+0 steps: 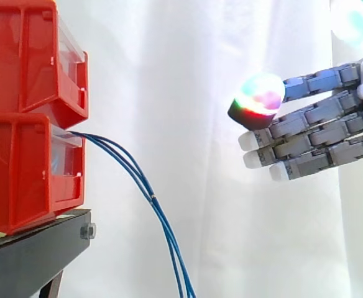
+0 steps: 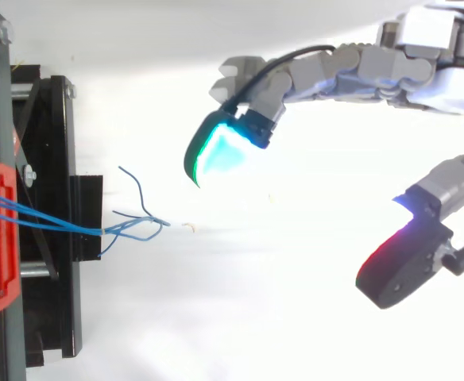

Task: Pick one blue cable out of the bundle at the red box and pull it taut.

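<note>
The hand [image 1: 321,118] hangs spread and empty, well apart from the blue cables [image 1: 153,197] — thin, limp, likely slippery — best pinched singly near the red box [image 1: 32,174].

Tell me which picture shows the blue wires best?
The side view: the blue cables leave the lower red bin and hang down in a long curve. The top view shows them foreshortened, crossing the black stand with loose ends spread.
</note>
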